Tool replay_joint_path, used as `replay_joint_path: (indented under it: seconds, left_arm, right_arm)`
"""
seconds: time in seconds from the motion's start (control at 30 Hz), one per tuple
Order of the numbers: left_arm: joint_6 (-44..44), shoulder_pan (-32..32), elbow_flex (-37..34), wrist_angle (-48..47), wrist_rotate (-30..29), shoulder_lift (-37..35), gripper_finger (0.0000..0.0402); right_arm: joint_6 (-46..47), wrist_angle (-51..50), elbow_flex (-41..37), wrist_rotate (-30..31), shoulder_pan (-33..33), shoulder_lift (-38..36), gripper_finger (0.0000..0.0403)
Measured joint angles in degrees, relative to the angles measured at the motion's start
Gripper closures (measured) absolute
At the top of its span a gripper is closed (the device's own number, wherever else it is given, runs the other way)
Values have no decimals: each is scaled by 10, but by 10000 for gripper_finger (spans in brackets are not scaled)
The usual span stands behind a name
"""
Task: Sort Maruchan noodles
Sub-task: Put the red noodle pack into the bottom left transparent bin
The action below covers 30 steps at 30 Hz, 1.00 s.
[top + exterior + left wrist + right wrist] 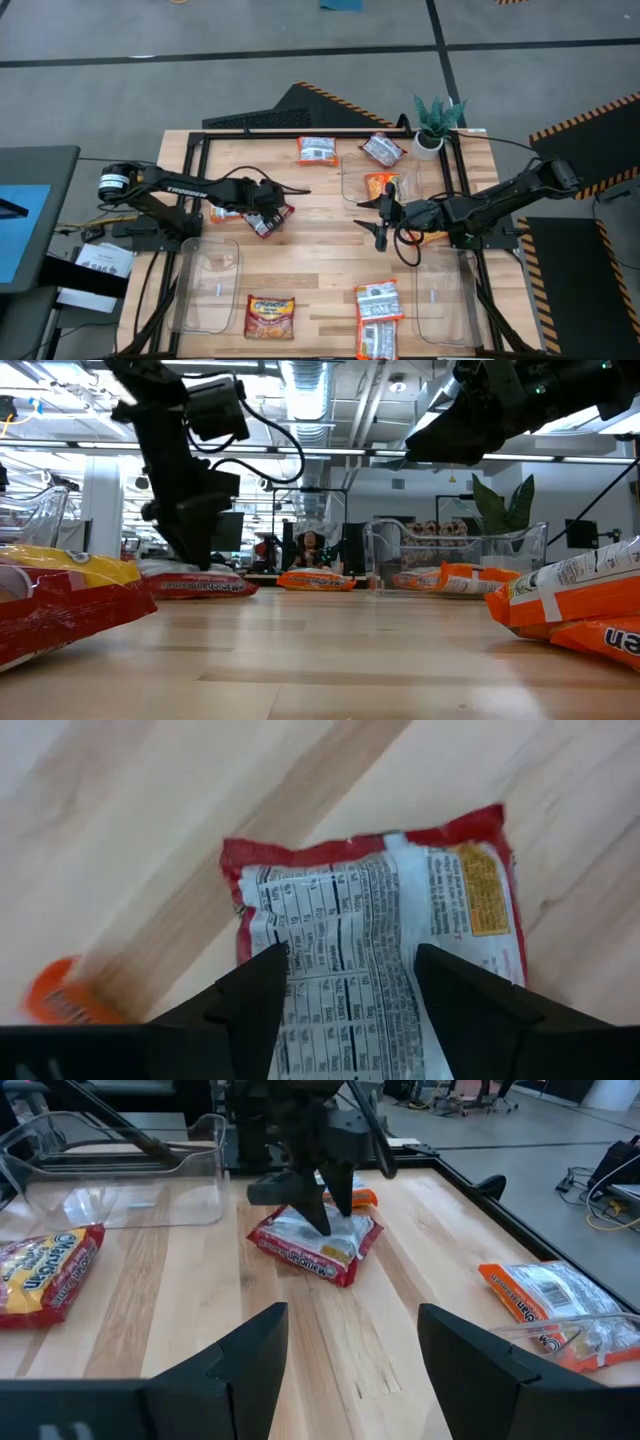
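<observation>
While the high view hides the left pincer (268,212) behind its own arm, the left wrist view shows its two fingers (255,995) spread wide over a red-edged packet (375,935), nutrition label up, lying flat on the wooden table (150,830); whether the tips touch the wrapper I cannot tell. An orange packet (62,998) sits just beside it, seen only at that picture's edge. From the right wrist view the same red-edged packet appears under the left pincer, with a clear bin (130,1175) to its left.

From above, the right pincer (378,218) hangs over the table's middle, fingers spread wide and holding nothing. A second clear bin (385,178) beside it holds an orange packet, which the low view confirms through the bin's wall.

Only the high view gives the full spread: two packets near the far edge (316,150) and (382,150), a dark red packet (270,315) and a stacked pair (379,318) at the near edge, and a potted plant (435,125) at the far right corner.
</observation>
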Motion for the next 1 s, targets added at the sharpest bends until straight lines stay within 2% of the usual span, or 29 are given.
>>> replay_joint_path:
  seconds: [0.1, 0.33, 0.43, 0.57, 0.63, 0.77, 1.0]
  left_arm:
    - [-3, 0, -32, 67, 28, 3, 189]
    - [-4, 6, -79, 112, 28, 0, 204]
    - [6, 7, -84, 121, 23, -1, 248]
    - [42, 7, -85, 125, 28, 0, 358]
    - [64, 7, -82, 124, 29, 0, 387]
    - [111, 0, -61, 100, 32, -23, 400]
    - [179, -22, -6, 65, 35, -141, 401]
  right_arm:
    - [0, 0, 0, 0, 0, 0, 155]
    - [0, 3, 0, 0, 0, 0, 155]
    - [0, 3, 0, 0, 0, 0, 155]
    - [0, 3, 0, 0, 0, 0, 155]
    - [0, 3, 0, 0, 0, 0, 155]
    - [0, 3, 0, 0, 0, 0, 155]
    - [0, 3, 0, 0, 0, 0, 155]
